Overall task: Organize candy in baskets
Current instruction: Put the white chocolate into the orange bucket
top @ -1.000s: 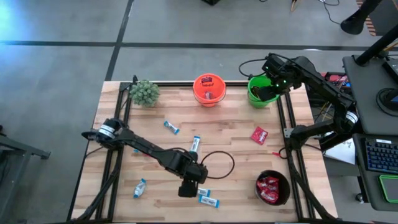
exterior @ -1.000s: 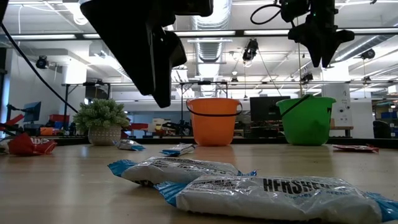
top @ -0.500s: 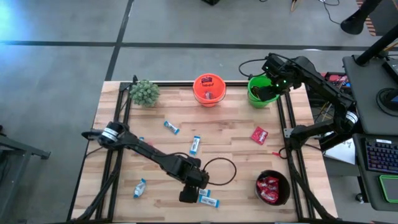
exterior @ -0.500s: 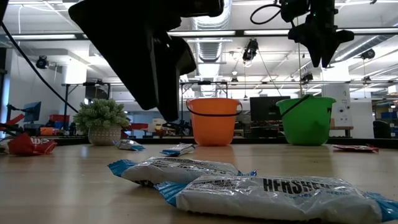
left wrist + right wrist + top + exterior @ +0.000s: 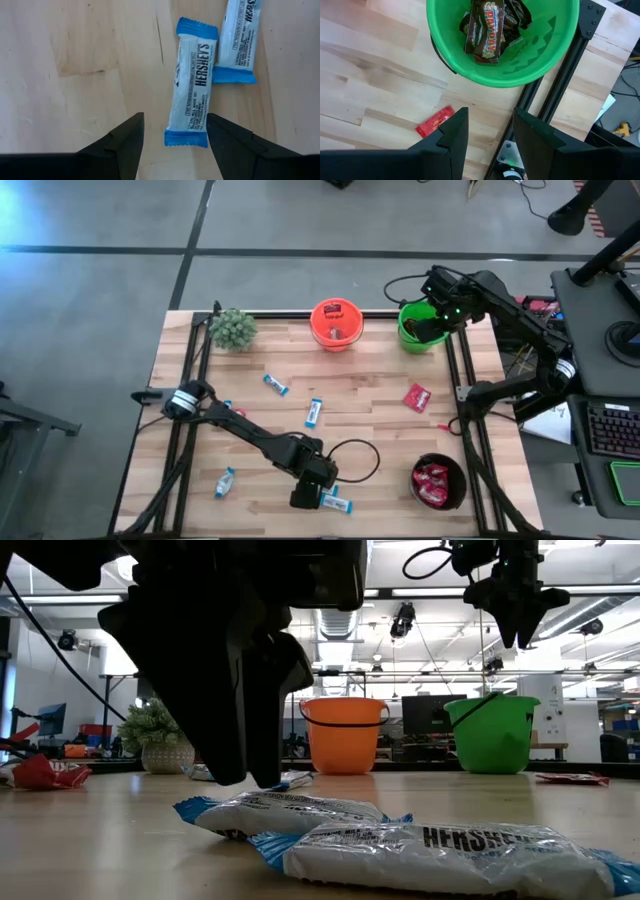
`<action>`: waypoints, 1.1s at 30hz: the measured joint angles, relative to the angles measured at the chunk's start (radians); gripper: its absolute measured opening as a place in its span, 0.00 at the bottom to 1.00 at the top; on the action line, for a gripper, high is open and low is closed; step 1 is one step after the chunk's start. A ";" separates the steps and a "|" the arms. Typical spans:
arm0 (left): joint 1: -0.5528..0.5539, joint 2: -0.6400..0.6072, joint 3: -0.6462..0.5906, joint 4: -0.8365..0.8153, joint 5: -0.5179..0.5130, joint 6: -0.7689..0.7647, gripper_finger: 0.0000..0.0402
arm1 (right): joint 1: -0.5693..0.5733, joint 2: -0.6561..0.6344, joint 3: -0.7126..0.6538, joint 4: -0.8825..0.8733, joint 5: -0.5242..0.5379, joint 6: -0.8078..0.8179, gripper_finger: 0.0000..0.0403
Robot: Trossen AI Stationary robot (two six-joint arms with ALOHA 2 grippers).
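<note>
Two blue-and-white candy bars [image 5: 192,90] [image 5: 239,40] lie flat on the table near its front edge, side by side. My left gripper [image 5: 175,135] hangs open just above them and points down. The nearer bar's end lies just ahead of the gap between its fingers; they touch nothing. In the low view this gripper [image 5: 240,755] stands dark behind the bars [image 5: 290,812]. My right gripper [image 5: 490,135] waits open and empty, high over the green basket [image 5: 470,70], which holds dark brown bars [image 5: 485,30].
The orange basket [image 5: 336,325] stands at the far edge beside the green one [image 5: 420,325]. The black basket [image 5: 438,482], holding red packets, is at the near right. Loose on the table are a red packet [image 5: 417,396] and blue-and-white bars [image 5: 275,384] [image 5: 314,413] [image 5: 224,482]. A potted plant [image 5: 232,328] stands far left.
My left gripper has sunk toward the table and moved toward its near edge, coming down over the two blue-and-white bars. Its fingers have stayed open. The bars have not moved.
</note>
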 joint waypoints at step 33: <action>0.000 0.050 -0.002 -0.004 0.032 -0.005 0.07 | 0.000 0.000 0.000 0.002 0.000 0.000 0.35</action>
